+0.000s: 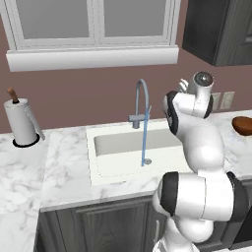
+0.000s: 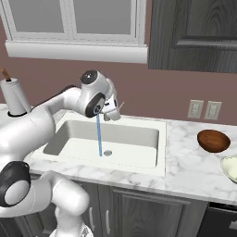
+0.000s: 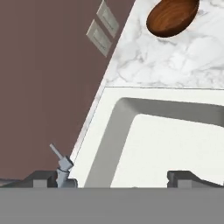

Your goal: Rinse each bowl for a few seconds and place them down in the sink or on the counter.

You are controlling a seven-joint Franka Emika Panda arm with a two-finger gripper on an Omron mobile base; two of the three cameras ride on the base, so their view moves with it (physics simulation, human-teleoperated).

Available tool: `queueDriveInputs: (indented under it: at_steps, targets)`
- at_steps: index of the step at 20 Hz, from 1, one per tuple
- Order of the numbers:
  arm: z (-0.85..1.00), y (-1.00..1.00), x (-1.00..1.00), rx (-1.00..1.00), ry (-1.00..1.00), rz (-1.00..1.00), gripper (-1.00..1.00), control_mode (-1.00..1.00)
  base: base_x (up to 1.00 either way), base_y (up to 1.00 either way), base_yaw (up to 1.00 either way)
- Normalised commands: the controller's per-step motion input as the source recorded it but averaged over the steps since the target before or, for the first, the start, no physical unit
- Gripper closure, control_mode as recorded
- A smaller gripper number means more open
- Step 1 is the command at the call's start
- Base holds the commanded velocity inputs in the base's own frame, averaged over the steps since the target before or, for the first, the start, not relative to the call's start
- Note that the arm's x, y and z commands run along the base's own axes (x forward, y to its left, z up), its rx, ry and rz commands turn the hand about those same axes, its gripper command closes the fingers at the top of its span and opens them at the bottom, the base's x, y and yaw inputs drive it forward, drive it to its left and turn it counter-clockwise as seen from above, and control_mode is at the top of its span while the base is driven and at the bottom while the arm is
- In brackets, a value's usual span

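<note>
Water runs into my off-white rectangular sink; my claw gapes empty, glossy reddish-brown bowl unrinsed on the marble bench near its back edge.

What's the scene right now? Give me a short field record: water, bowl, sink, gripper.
water: running, a thin stream from the faucet into the sink, landing beside the drain
bowl: brown bowl on the counter right of the sink, untouched
sink: no bowl seen inside
gripper: gripper open, holding nothing, above the sink's back edge near the faucet
</note>
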Motion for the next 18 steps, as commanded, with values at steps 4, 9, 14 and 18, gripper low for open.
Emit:
queueDriveInputs:
  at_steps: [4, 9, 14, 18]
  targets:
    - [0.11, -0.50, -0.68, 0.20, 0.14, -0.15, -1.00, -1.00, 0.00, 0.00, 0.00]
    - [-0.15, -0.41, -0.82, 0.15, 0.08, -0.15, -1.00, -1.00, 0.00, 0.00, 0.00]
    - [-0.09, -0.47, -0.66, 0.06, 0.00, -0.14, -1.00, -1.00, 0.00, 0.00, 0.00]
    - [-0.01, -0.30, -0.28, 0.00, -0.07, -0.11, -1.00, -1.00, 0.00, 0.00, 0.00]
